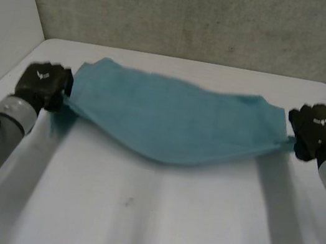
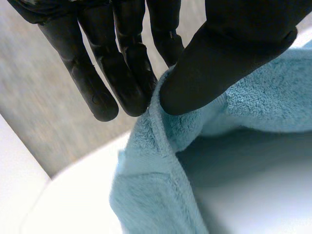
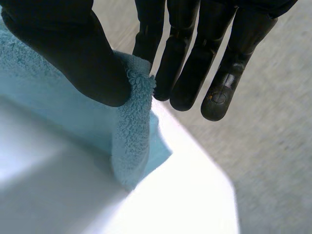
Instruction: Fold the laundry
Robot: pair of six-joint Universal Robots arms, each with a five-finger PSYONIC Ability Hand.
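A light-blue towel (image 1: 176,118) hangs stretched between my two hands above the white table (image 1: 152,221), its middle sagging toward me. My left hand (image 1: 43,85) is at the towel's left end. In the left wrist view its thumb (image 2: 219,63) and straight fingers (image 2: 131,83) pinch a corner of the towel (image 2: 161,161). My right hand (image 1: 320,132) is at the towel's right end. In the right wrist view its thumb (image 3: 83,63) presses a towel (image 3: 134,126) corner against the fingers (image 3: 190,58).
A grey wall (image 1: 194,14) rises behind the table's far edge. A white panel (image 1: 4,18) stands at the left. The table's right corner (image 3: 214,195) lies just beyond my right hand.
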